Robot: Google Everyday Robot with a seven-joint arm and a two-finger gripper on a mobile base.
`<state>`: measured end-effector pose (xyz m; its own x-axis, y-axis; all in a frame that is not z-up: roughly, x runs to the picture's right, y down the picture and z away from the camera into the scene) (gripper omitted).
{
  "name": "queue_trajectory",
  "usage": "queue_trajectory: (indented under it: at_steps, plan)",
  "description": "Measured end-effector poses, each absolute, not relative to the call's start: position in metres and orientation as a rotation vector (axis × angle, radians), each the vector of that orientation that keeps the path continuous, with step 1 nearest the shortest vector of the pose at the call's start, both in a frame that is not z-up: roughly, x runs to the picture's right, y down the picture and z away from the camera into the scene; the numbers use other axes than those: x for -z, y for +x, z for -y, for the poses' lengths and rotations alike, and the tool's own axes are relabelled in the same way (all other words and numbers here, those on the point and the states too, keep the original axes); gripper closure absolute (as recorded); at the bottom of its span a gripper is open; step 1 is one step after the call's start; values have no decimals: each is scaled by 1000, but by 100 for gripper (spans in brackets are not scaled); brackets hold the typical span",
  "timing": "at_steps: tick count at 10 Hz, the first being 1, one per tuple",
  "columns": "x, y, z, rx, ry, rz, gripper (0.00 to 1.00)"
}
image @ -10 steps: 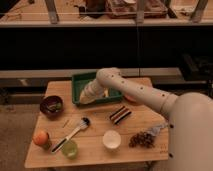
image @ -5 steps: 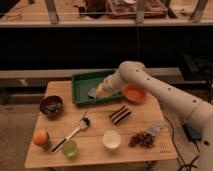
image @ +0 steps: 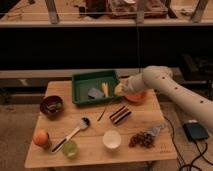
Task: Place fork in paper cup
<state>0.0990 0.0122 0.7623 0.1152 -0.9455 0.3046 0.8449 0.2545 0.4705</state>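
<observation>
Silvery fork point(image: 103, 113) is lying between tray point(image: 76, 91) and paper cup point(image: 111, 139). The gripper point(image: 120, 89) is hovering at the tray's right edge; I cannot tell its opening. A crooked reach risks skidding the thin fork or toppling the cup.

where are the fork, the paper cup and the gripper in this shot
fork point(image: 103, 113), camera view, middle of its thin handle
paper cup point(image: 112, 146), camera view, its near outer wall
gripper point(image: 120, 89), camera view, its tip end, by the right edge of the green tray point(image: 76, 91)
</observation>
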Motion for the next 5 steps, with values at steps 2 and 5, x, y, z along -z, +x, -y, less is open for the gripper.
queue_trajectory:
  at_steps: [2,5]
  plan:
    - [-757,133,-15,1356,217,557,100]
    - [-745,151,-11,1430,268,555,100]
